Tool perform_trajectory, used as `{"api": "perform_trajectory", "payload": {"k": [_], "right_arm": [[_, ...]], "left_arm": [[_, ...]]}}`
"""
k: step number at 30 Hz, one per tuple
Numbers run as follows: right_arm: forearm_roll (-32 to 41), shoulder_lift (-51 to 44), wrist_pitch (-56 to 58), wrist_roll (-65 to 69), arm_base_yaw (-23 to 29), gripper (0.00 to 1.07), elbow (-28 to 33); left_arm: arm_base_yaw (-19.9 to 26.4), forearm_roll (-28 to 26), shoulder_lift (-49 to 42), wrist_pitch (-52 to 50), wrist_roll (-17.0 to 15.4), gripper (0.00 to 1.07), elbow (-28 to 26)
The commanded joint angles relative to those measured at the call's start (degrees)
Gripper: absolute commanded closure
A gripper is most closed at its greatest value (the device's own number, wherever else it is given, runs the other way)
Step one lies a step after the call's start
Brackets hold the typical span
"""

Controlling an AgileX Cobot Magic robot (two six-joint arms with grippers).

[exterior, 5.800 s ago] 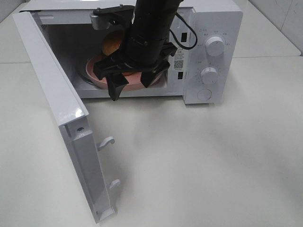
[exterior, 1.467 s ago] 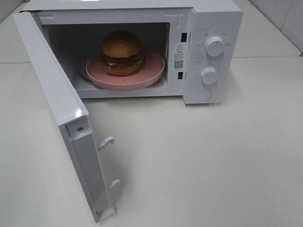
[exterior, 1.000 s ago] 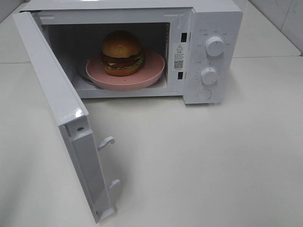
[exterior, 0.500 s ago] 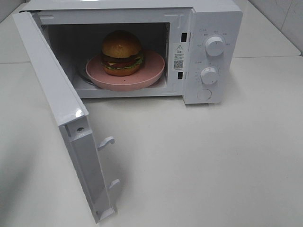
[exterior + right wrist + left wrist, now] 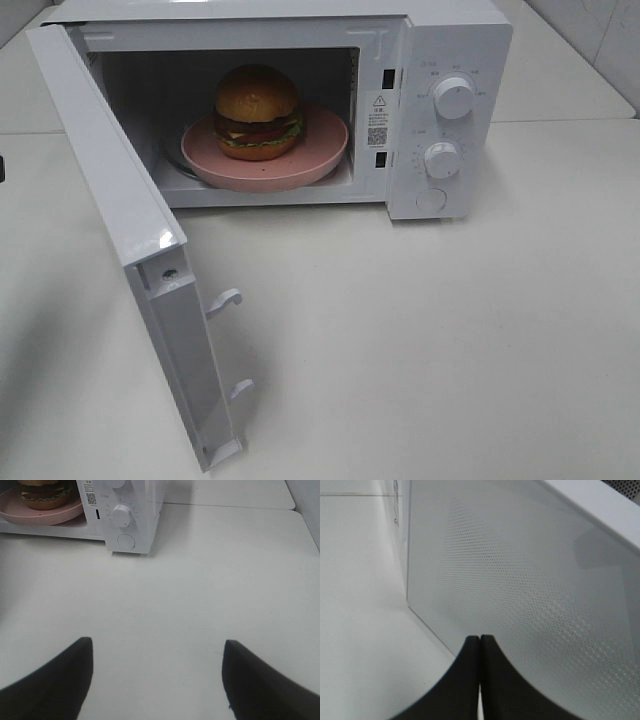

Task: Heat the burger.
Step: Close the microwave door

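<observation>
Round glossy-bunned burger is soft, and its stack may slide. Grip the pink round plate by its rim at 6 o'clock. Left tool pinched together, right tool wide and empty.

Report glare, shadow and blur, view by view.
Exterior high: even light, glare spot on the microwave door, soft shadow on the table beside it. Left wrist: shut left gripper dark and blurred, door mesh sharp. Right wrist: open right gripper blurred, microwave sharp.
</observation>
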Motion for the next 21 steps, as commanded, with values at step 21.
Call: {"api": "perform_trajectory", "payload": {"k": [21], "right_arm": [[0.23,-1.38,-0.52,0.0,-0.34,0.37,0.11]], "left_arm": [[-14.04,-19.42,5.33,-10.26,18.05,1.07,-0.57]]}}
